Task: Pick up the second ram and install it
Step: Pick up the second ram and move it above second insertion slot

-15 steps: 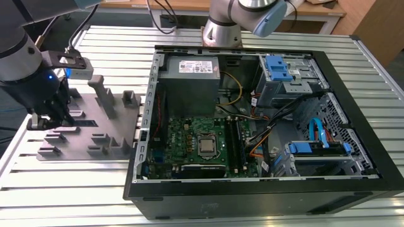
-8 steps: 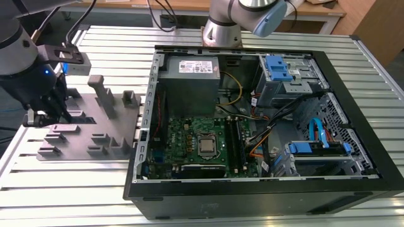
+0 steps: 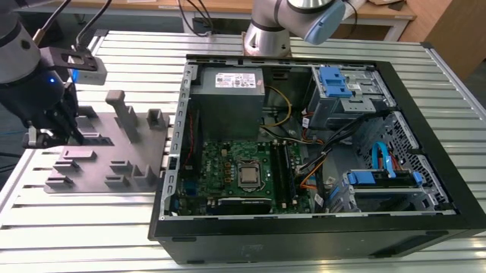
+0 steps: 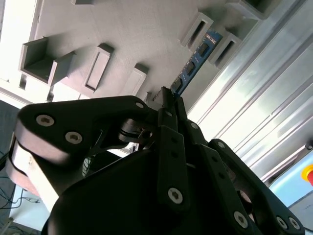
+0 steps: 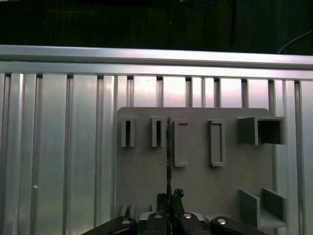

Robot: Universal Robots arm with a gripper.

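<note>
Second ram [image 4: 194,62] is pinched tight in the gripper [image 4: 167,100], held by its thin sides so it stays straight. It hangs over the grey holder block [image 5: 205,181], near the slots. Tall posts [image 3: 122,111] stand close by. The open computer case [image 3: 304,244] is well apart.

Slatted table [image 3: 76,227]: holder block [image 3: 99,165], computer case [image 3: 304,242]

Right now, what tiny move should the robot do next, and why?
Probably lift straight up: the end effector looks shut on the second ram, which seems to hang above slot posts of the grey holder.
</note>
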